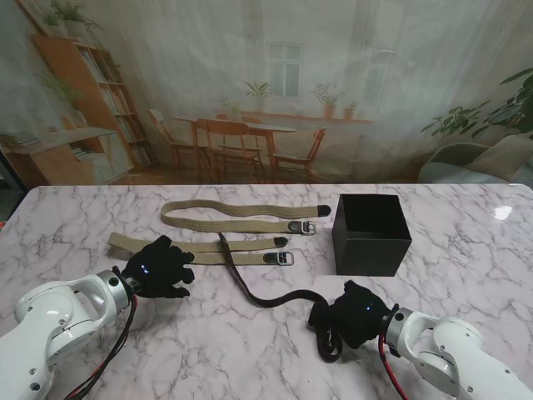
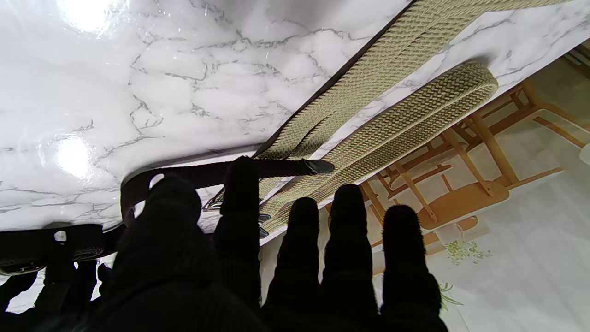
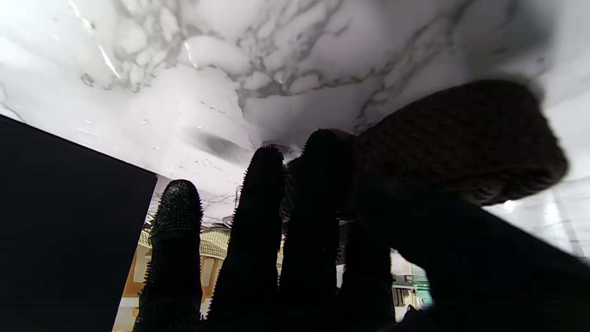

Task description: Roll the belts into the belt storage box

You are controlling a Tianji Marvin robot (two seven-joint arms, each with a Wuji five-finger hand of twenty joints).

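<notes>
Two khaki woven belts lie flat in the middle of the table, one farther (image 1: pixel 241 217) and one nearer (image 1: pixel 208 248). A dark belt (image 1: pixel 271 298) curves from the nearer khaki belt to my right hand (image 1: pixel 354 314), which is closed around its end, and a loop of it sticks out nearer to me (image 1: pixel 329 343). The black belt storage box (image 1: pixel 371 233) stands open-topped just beyond that hand. My left hand (image 1: pixel 158 267) rests over the left part of the nearer khaki belt with its fingers (image 2: pixel 348 221) spread and holding nothing. In the left wrist view, the dark belt (image 2: pixel 272 167) crosses the khaki ones (image 2: pixel 405 110).
The marble table (image 1: pixel 466 275) runs wide on both sides. Its far edge meets a printed backdrop of a room. The box's black wall (image 3: pixel 69 221) fills one side of the right wrist view.
</notes>
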